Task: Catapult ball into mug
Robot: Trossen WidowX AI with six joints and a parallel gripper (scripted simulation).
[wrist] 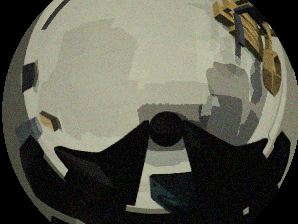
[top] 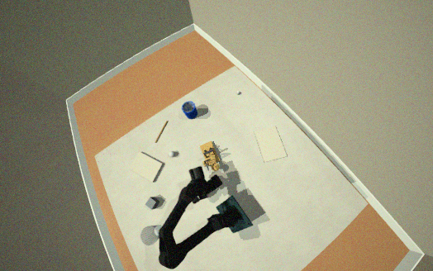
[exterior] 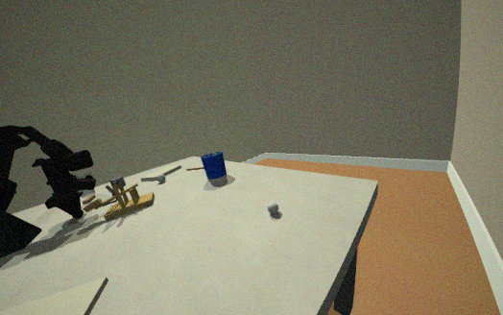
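Wrist view: the dark ball [wrist: 166, 129] sits between the tool's [top: 206, 184] [exterior: 76, 211] [wrist: 166, 125] fingertips.

The table [top: 306, 186] [exterior: 202, 240] [wrist: 95, 65] is seen from high above in the top view, obliquely from beside it in the exterior view, and close up along the fingers in the wrist view. The catapult [top: 208, 157] [exterior: 129, 206] [wrist: 250, 35] is shared by all.

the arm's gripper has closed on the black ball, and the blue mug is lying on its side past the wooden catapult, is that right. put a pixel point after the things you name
Not quite: the blue mug [top: 189, 110] [exterior: 214, 166] stands upright, as the exterior view shows. The rest holds: the gripper [wrist: 165, 124] is closed on the black ball [wrist: 166, 129], and the mug is past the wooden catapult [top: 211, 153] [exterior: 129, 206] [wrist: 245, 30].
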